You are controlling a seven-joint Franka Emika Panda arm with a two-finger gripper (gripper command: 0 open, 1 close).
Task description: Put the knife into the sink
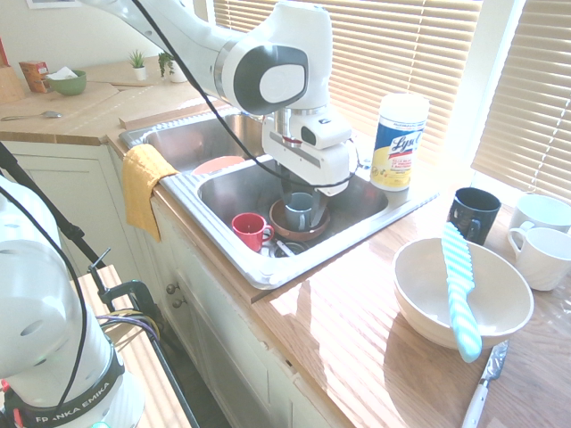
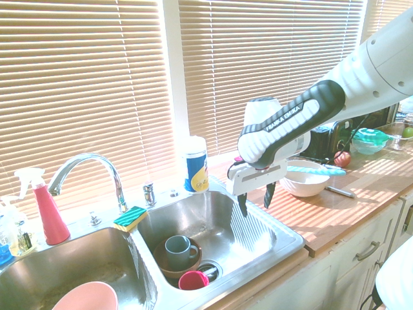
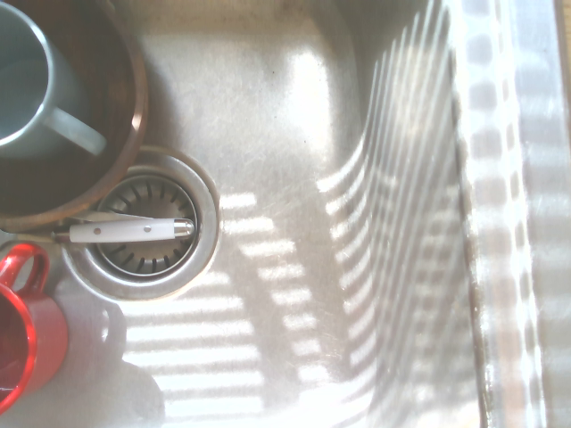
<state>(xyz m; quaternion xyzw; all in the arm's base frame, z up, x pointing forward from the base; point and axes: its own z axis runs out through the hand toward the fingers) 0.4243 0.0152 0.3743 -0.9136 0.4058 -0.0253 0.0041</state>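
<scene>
Turquoise knife (image 1: 460, 290) rests across the white bowl (image 1: 419, 294) while the spread, empty end effector (image 2: 256, 200) hangs over the sink (image 2: 284, 242).

Turquoise white-striped knife (image 1: 460, 292), white bowl (image 1: 426, 294), red mug (image 1: 249, 230)

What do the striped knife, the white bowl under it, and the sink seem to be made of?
Knife: probably plastic or coated; matte turquoise with white stripes, no metal shine.
White bowl: likely glazed ceramic; thick glossy rim.
Sink: stainless steel; brushed grey surface mirroring the blinds' light.
</scene>
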